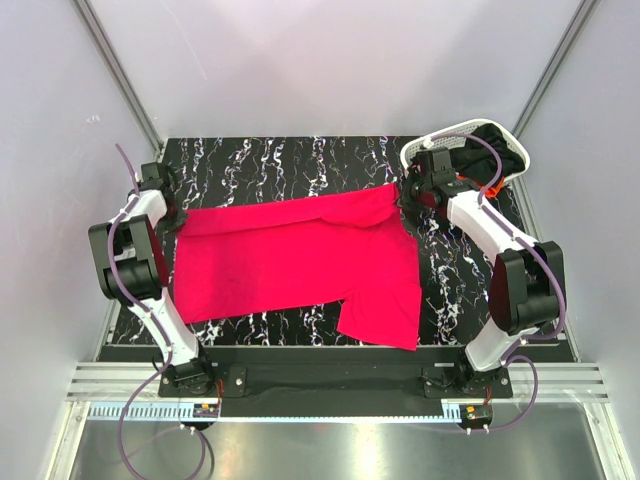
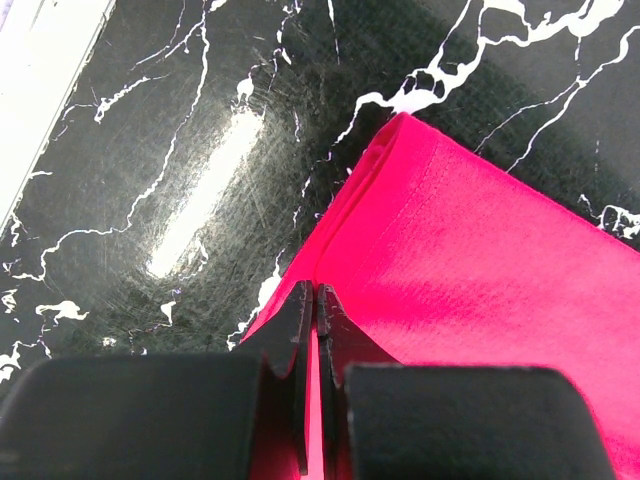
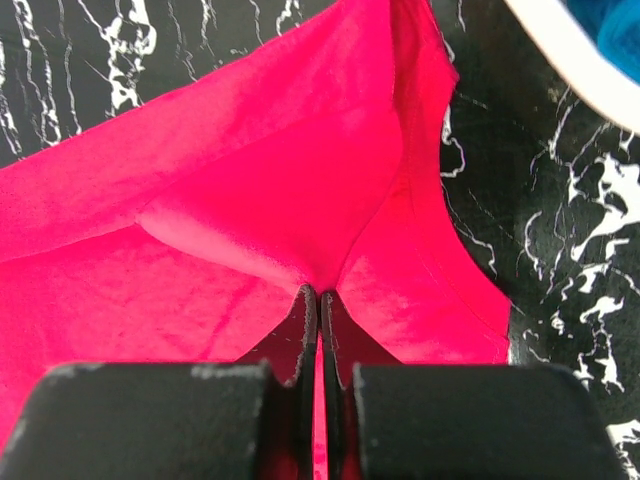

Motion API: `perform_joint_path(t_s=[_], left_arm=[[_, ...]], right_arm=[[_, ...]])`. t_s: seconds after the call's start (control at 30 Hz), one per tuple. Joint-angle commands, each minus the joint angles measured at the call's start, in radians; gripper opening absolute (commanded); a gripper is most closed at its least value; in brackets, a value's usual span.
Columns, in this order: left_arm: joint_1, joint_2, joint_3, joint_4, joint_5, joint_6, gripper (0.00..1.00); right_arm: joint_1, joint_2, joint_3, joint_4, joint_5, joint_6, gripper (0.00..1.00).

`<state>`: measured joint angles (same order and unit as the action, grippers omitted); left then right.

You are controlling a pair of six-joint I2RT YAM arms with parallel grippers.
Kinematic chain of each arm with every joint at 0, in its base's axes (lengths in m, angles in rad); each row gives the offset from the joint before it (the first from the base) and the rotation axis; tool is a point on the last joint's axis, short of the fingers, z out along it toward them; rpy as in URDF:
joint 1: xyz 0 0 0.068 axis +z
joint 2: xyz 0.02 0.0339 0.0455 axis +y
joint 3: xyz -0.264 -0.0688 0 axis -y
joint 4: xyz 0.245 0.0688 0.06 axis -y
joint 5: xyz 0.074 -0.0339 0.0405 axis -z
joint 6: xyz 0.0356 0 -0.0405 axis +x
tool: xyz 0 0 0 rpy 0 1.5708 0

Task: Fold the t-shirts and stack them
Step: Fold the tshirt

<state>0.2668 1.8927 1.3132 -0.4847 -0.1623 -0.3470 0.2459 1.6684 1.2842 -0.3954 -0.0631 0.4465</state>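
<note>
A large pinkish-red t-shirt (image 1: 300, 260) lies spread across the black marble table, its far edge folded over. My left gripper (image 1: 176, 222) is shut on the shirt's far left corner; in the left wrist view the cloth (image 2: 470, 270) is pinched between the fingers (image 2: 318, 300). My right gripper (image 1: 408, 198) is shut on the shirt's far right edge; the right wrist view shows the cloth (image 3: 260, 200) bunched at the fingertips (image 3: 320, 297). Black and blue cloth (image 1: 495, 145) lies in the basket; blue cloth (image 3: 620, 30) shows in the right wrist view. Some orange cloth is in view there too.
A white lattice basket (image 1: 455, 137) stands at the far right corner of the table, just behind my right gripper. Its white rim (image 3: 570, 60) shows in the right wrist view. The black marble table (image 1: 270, 165) has metal frame posts at both far corners.
</note>
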Motion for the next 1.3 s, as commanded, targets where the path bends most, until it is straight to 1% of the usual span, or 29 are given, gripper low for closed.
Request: perform_joint_path(t_s=[0.0,0.67,0.87,1.27], left_arm=[[0.008,0.009,0.009,0.006,-0.042,0.016,0.00],[0.011,0.012,0.004,0.000,-0.029,0.003,0.00],[0.014,0.028,0.014,-0.003,-0.020,-0.010,0.00],[0.020,0.043,0.001,-0.006,-0.023,-0.027,0.00]], right_arm=[[-0.003,-0.048,-0.019,0.003,0.009,0.012,0.00],[-0.003,-0.045,-0.094,-0.040,0.045,0.020,0.00],[-0.003,-0.075,-0.124,-0.043,0.014,0.040,0.00],[-0.003,-0.062,-0.161,-0.045,0.002,0.055,0.00]])
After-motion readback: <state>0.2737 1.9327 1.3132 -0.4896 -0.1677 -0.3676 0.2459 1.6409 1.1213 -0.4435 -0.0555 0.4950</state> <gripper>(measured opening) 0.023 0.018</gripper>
